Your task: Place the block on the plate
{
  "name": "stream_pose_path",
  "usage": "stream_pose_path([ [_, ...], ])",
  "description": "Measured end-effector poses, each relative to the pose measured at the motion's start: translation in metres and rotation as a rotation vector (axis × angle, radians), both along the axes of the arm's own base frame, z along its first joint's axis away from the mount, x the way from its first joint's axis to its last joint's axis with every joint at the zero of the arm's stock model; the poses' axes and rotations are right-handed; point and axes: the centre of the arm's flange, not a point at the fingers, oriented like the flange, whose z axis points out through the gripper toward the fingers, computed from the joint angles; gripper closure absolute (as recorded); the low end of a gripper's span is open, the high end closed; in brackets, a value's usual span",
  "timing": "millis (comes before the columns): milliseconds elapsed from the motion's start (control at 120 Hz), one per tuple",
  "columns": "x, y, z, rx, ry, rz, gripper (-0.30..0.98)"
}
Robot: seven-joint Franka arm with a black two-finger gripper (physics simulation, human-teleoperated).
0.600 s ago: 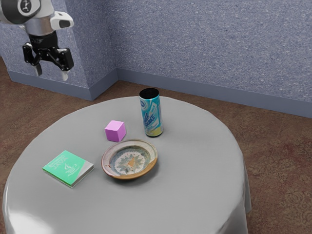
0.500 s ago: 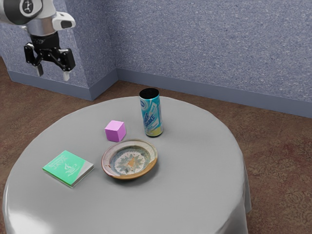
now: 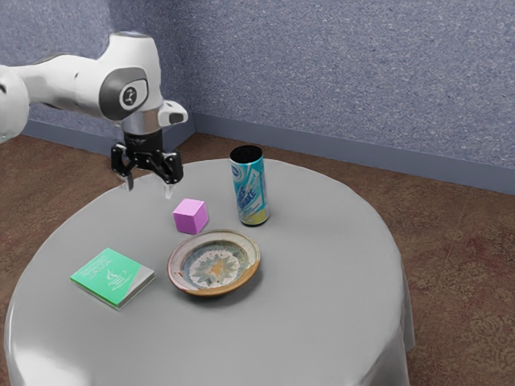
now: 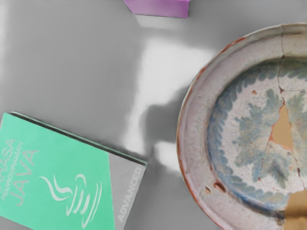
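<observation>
In the exterior view my gripper [image 3: 149,186] hangs in the air above the table's far-left part, its two fingertips well apart with nothing between them. The pink block [image 3: 191,216] rests on the table, lower than the gripper and toward the exterior view's right. Just in front of the block stands the patterned plate [image 3: 214,263], with nothing on it. In the wrist view, part of the pink block [image 4: 160,6] and a large part of the plate [image 4: 244,124] appear, with a stretch of tabletop between them.
A blue-green can [image 3: 250,186] stands upright close to the block and behind the plate. The green book [image 3: 113,277] lies flat on the round table [image 3: 322,322], toward the exterior view's left from the plate. In the wrist view the book [image 4: 57,177] lies beside the plate.
My arm has swung toward the exterior view's right and somewhat lower, bringing the gripper from beyond the table's edge to near the block. The block, plate, can and book have stayed put.
</observation>
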Motion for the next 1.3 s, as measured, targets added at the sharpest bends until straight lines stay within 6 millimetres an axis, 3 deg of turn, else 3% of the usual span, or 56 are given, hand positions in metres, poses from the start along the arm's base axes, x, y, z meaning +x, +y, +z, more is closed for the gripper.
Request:
stream_pose_path([
  [150,0.023,-0.007,-0.051,-0.019,-0.012,0.015,0.00],
  [317,0.041,0.010,-0.095,-0.007,-0.033,0.034,0.00],
  [425,0.056,0.019,-0.113,-0.006,-0.053,0.034,0.00],
  [842,0.113,0.040,-0.148,-0.025,-0.150,-0.027,0.00],
  [1300,0.136,0.059,-0.176,-0.047,-0.168,-0.062,0.00],
])
